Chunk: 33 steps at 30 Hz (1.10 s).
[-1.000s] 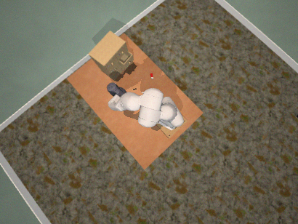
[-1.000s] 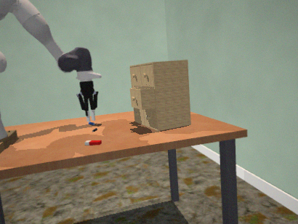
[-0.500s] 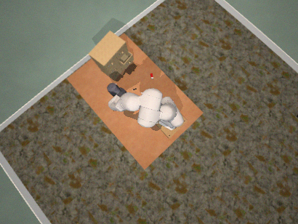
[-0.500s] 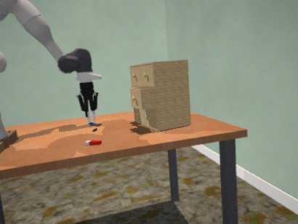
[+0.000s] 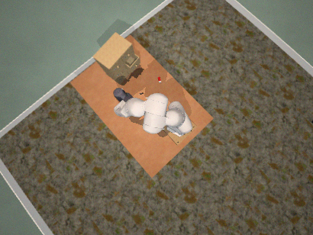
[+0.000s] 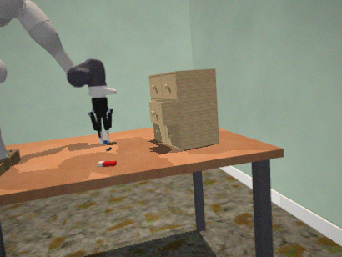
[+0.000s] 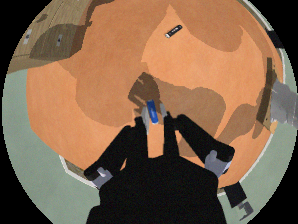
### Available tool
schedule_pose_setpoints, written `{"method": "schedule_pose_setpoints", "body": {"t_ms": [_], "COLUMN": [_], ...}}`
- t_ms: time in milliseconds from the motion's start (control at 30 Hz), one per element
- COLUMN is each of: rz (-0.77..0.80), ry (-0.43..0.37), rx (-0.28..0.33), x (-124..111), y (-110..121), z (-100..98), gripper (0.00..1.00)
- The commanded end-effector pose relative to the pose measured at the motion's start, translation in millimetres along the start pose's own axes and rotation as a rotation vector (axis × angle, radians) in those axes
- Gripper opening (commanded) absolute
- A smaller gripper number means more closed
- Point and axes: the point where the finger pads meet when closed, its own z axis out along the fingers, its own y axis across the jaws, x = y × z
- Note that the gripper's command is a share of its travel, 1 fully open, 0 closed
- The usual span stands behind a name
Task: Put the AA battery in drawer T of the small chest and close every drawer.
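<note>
A blue, battery-like cylinder [image 7: 153,109] lies on the table [image 5: 153,164] [image 6: 54,167]; its label is unreadable. My gripper [image 6: 103,140] [image 7: 154,111] points down over it, fingertips low and narrowly open on either side, with a gap beside the cylinder in the wrist view. The arm hides this spot in the top view. The small wooden chest [image 5: 114,49] [image 6: 198,108] [image 7: 24,56] stands upright at the table's far end. One drawer [image 5: 131,60] [image 6: 155,113] below the top row sticks out of its front. I cannot read the drawer marks.
A small black object with pale marks [image 6: 108,148] [image 7: 173,31] lies near the gripper, towards the exterior camera. A red and white block [image 5: 159,79] [image 6: 108,163] lies farther towards that table edge. The wall stands behind the chest. The arm [image 5: 154,114] reaches over the table.
</note>
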Motion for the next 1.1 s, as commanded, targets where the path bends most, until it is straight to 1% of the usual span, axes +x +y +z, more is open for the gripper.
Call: {"method": "schedule_pose_setpoints", "body": {"t_ms": [0, 500, 533, 1067], "rz": [-0.011, -0.011, -0.011, -0.011], "ry": [0.001, 0.001, 0.001, 0.001], "rx": [0.008, 0.008, 0.008, 0.008], "x": [0.5, 0.5, 0.5, 0.5], "y": [-3.0, -3.0, -3.0, -3.0], "z": [-0.6, -0.6, -0.6, -0.6], "gripper": [0.17, 0.17, 0.06, 0.06]}}
